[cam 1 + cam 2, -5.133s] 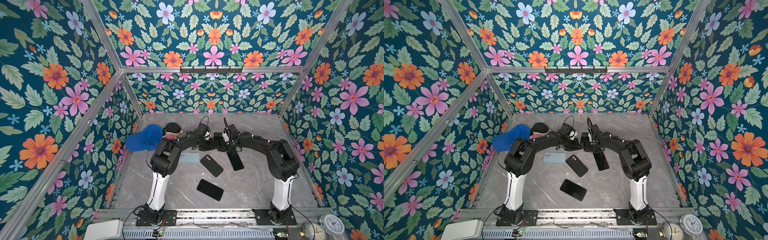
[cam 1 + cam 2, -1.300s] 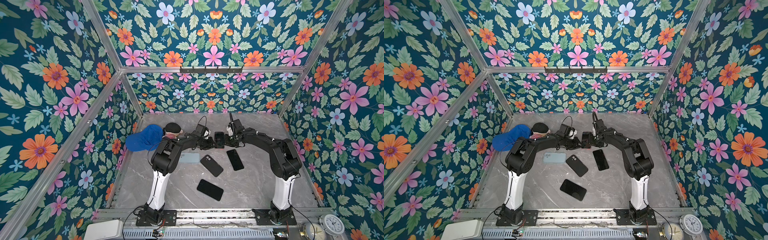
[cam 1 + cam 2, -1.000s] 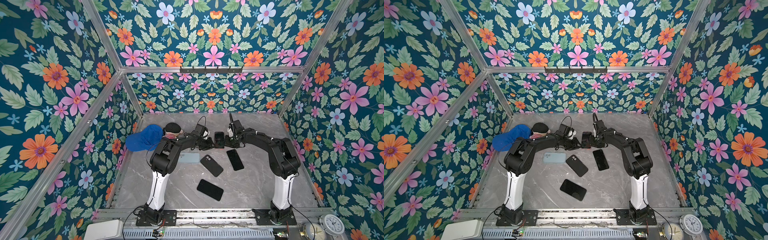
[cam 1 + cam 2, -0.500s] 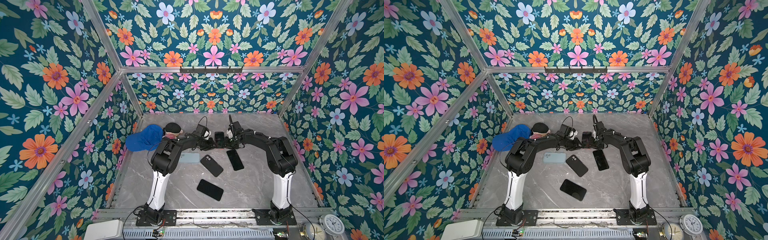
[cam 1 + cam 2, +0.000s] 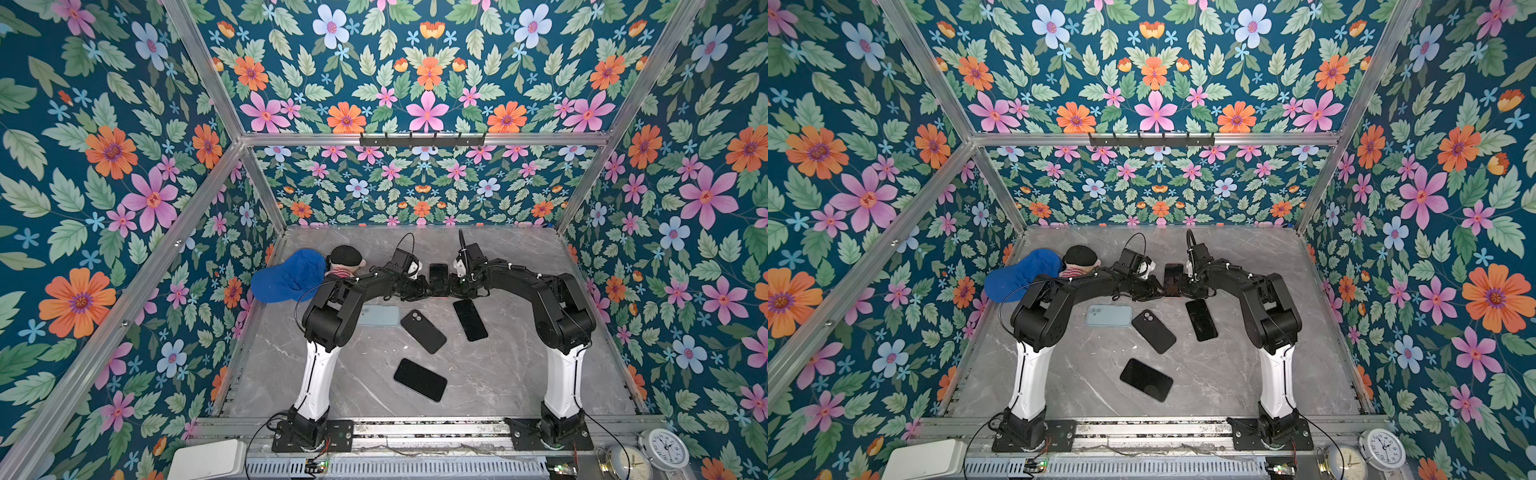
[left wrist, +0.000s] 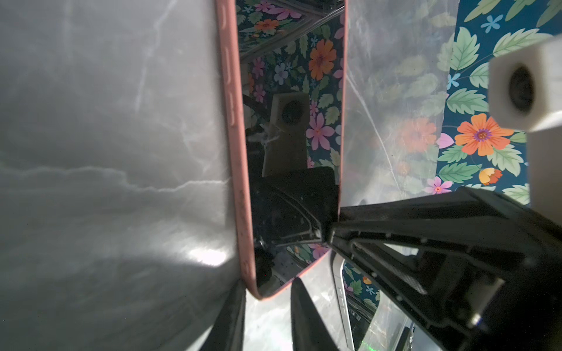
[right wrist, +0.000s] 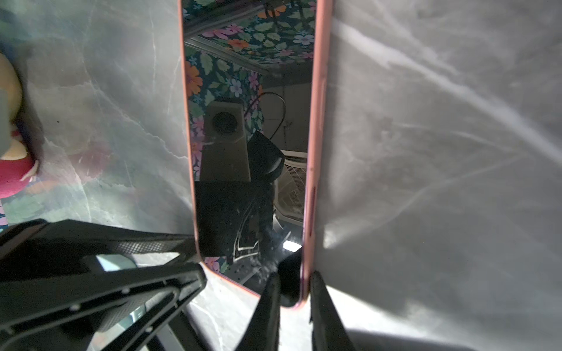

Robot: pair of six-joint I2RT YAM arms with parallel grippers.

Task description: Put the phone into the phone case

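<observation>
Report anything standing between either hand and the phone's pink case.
Nothing visible does. The left hand and the right hand each pinch a corner of the pink case, whose rim surrounds the phone.

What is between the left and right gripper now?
The phone in its pink case, screen up. Both top views show it; wrist views show left gripper and right gripper each pinching a corner.
</observation>
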